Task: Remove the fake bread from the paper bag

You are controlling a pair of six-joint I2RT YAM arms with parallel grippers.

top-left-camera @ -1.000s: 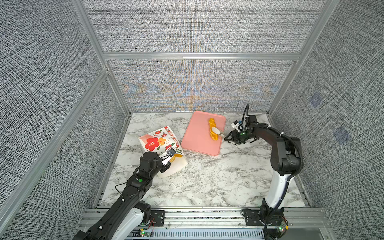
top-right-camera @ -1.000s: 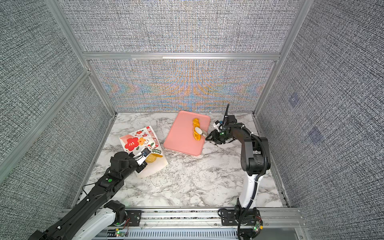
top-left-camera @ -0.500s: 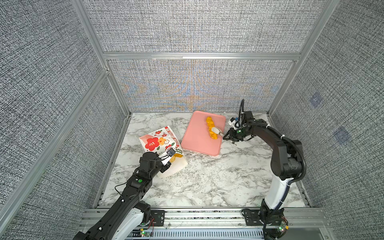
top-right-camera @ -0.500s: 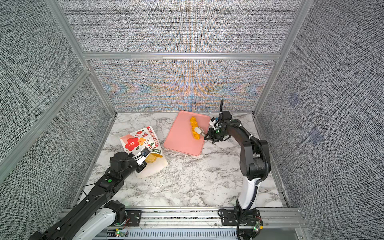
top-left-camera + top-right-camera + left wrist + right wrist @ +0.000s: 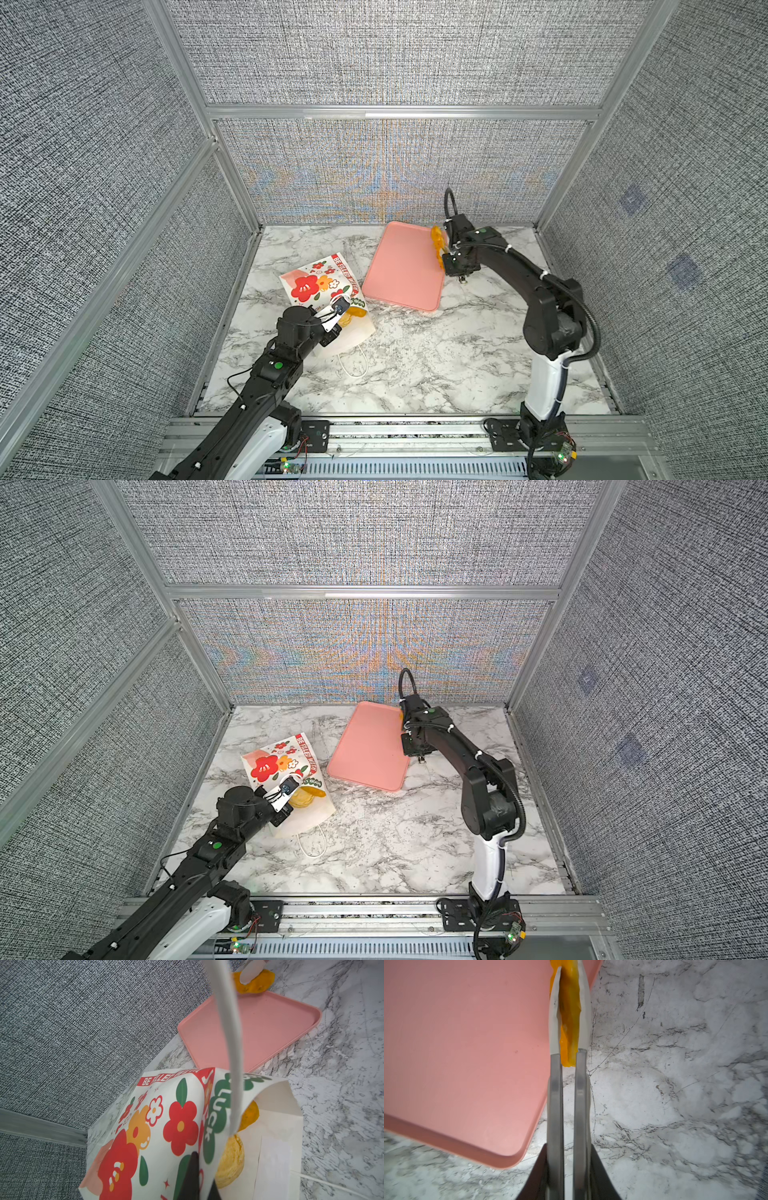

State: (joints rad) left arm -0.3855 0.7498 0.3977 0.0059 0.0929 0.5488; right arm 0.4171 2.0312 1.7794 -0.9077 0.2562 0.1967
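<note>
The paper bag (image 5: 316, 282) (image 5: 274, 762) (image 5: 166, 1126) lies on its side on the marble, its mouth facing the front. My left gripper (image 5: 330, 334) (image 5: 282, 812) (image 5: 202, 1176) is shut on the bag's upper rim and holds the mouth open. A yellow round bun and an orange piece of fake bread (image 5: 230, 1163) (image 5: 351, 316) (image 5: 302, 799) show inside. My right gripper (image 5: 569, 968) (image 5: 444, 249) is shut on an orange twisted stick of fake bread (image 5: 570, 1012) (image 5: 436, 243) (image 5: 255, 980). It holds the stick over the right edge of the pink tray (image 5: 399, 270) (image 5: 365, 746) (image 5: 467, 1043).
A white cord handle (image 5: 353, 365) (image 5: 311, 845) of the bag trails on the marble toward the front. The other handle (image 5: 230, 1043) hangs blurred across the left wrist view. Grey fabric walls with aluminium posts close in the table on three sides.
My right gripper has closed on the twisted stick and lifted it from the right part of the tray. The left arm and the bag have not moved.
</note>
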